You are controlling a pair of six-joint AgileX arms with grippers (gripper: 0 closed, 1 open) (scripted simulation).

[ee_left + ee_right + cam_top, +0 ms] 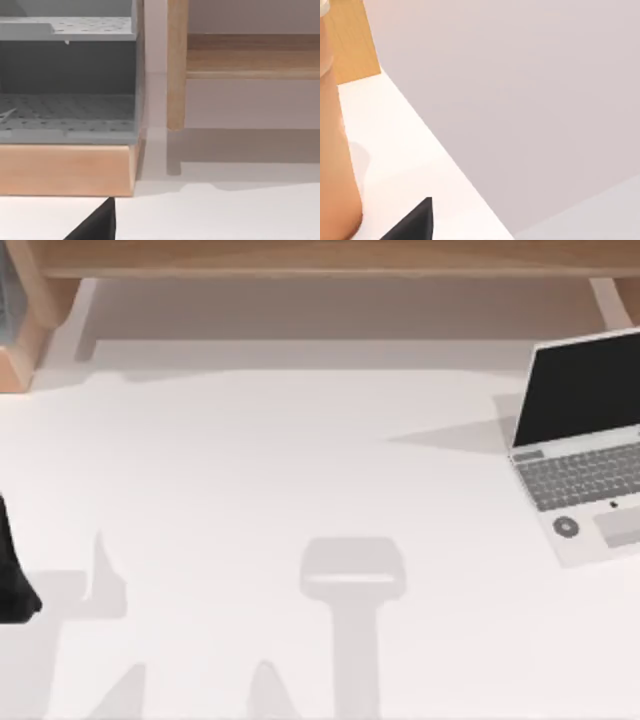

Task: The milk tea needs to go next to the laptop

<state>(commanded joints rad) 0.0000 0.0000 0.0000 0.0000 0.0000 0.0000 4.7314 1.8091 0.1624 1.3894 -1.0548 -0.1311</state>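
Laptop (pixel 585 445) sits at the right edge of the white surface (pixel 300 470), toward the far side, partly cut off by the top view's right border. Lid is open, black screen standing at the far end, grey keyboard and touchpad on the near end. Its long axis runs roughly left-right, skewed a little so the right end sits farther back. The screen faces the near side.

A tan cup-like body (pixel 335 150) stands upright at the edge of the right wrist view, resting on the surface. Probably the milk tea, but I can't confirm. I can't tell its place relative to the laptop.

My left arm (pixel 12 575) is at the far left edge of the surface, only a dark sliver visible. Its wrist camera looks at a grey perforated shelf unit (pixel 67 75) on a wooden base (pixel 65 170), next to a wooden post (pixel 176 65).

Jaws on both sides: can't tell whether spread or closed; only a dark corner shows in each wrist view.
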